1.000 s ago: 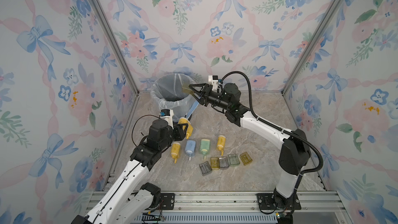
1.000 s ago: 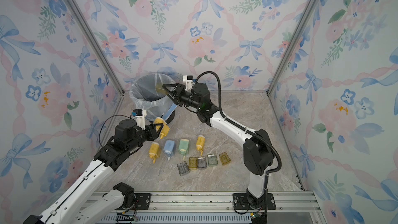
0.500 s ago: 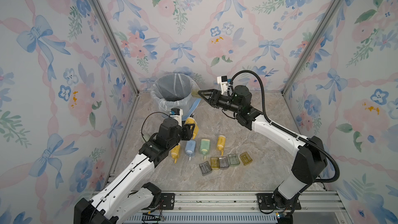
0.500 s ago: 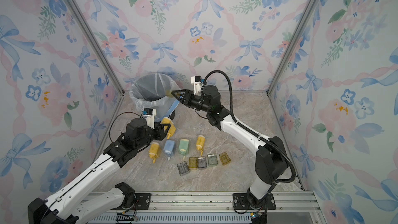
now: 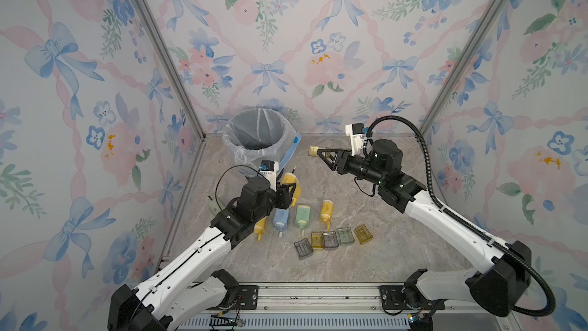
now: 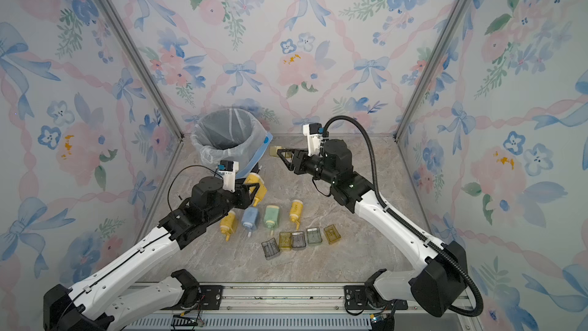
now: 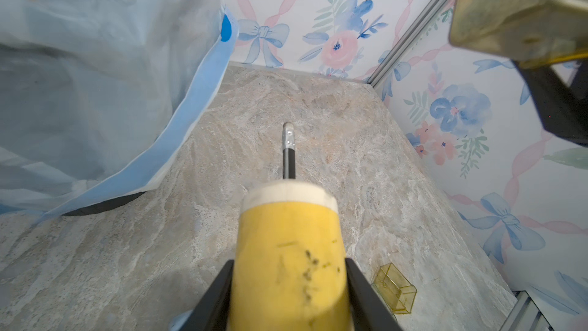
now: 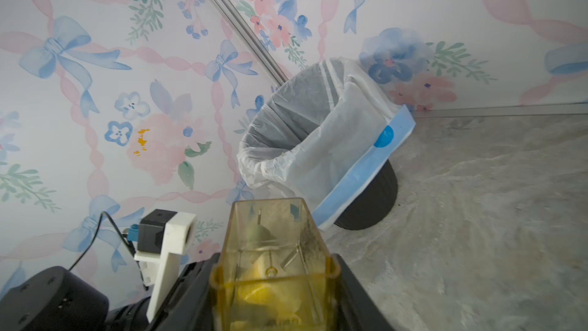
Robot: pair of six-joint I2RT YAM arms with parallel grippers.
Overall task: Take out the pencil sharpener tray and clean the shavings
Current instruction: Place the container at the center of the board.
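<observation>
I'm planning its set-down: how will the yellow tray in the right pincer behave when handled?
The yellow tray looks like thin clear hard plastic, so probably stiff and light. Its smooth walls might slip in the right pincer. Being boxy and flat-sided, like the trays lying nearby, it likely won't roll.

Walls (image 5: 286,27) papered with blue bows and pink flowers fill the upper frame; a marbled beige floor (image 5: 381,259) lies lower centre, evenly lit.

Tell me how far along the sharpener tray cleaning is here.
Done: five loose translucent plastic trays lie in a row beside four sharpener bodies. In hand: left pincer grips a yellow sharpener body, right pincer holds its yellowish clear tray beside the lined bin. Left: likely setting both down.
</observation>
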